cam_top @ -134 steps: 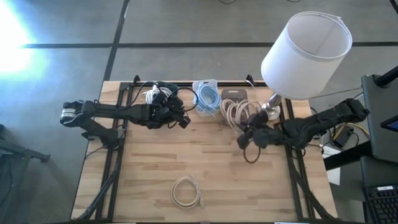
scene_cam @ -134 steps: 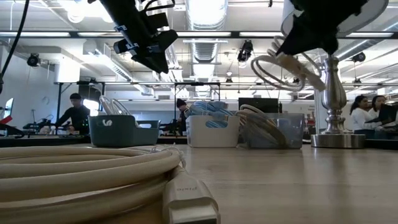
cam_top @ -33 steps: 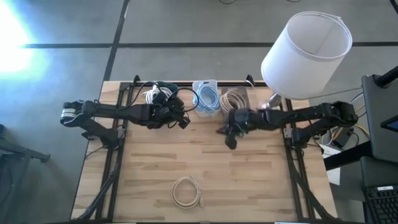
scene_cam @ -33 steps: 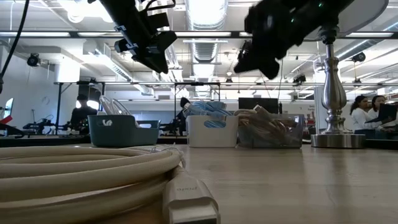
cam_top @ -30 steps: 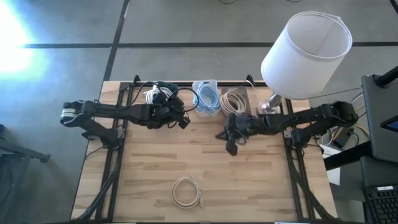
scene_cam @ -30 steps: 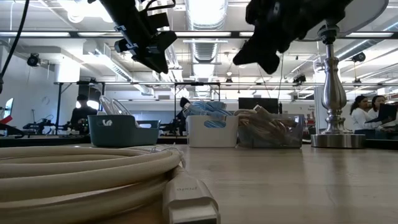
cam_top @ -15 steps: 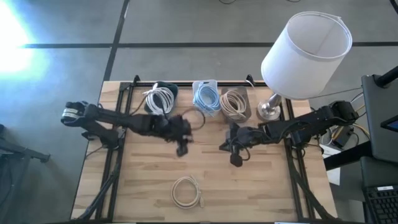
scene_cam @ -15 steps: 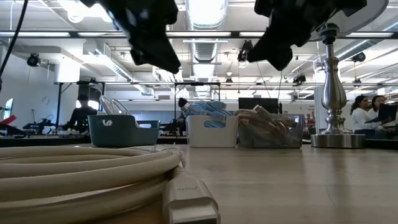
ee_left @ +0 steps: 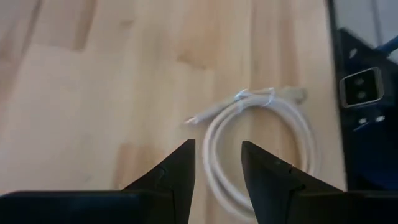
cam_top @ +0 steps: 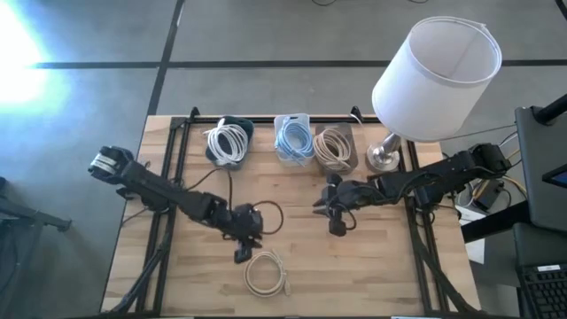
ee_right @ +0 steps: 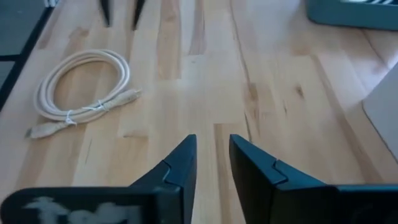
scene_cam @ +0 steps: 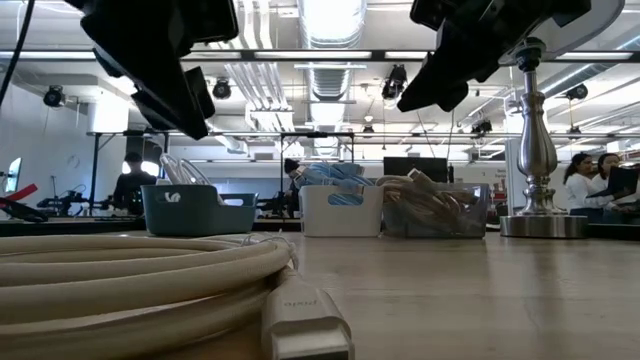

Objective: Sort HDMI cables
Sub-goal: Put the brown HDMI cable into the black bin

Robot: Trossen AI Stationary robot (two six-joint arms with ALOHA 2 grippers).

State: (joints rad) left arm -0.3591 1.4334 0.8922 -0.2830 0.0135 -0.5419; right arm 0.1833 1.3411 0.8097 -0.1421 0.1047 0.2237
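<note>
High view: beige coiled cable (cam_top: 265, 273), tied, beside parted left tool (cam_top: 242, 255).

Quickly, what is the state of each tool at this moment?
Left tool: open, holding nothing, over the loose cable.
Right tool: open with a narrow gap, holding nothing, above the table.

One beige coiled cable (cam_top: 265, 273), tied and lying flat on the wood, is found just beside the left gripper (cam_top: 243, 255), empty, jaws parted. White (cam_top: 228, 142), light blue (cam_top: 295, 139) and tan (cam_top: 334, 147) coils are held in three bins, well apart from it.
</note>
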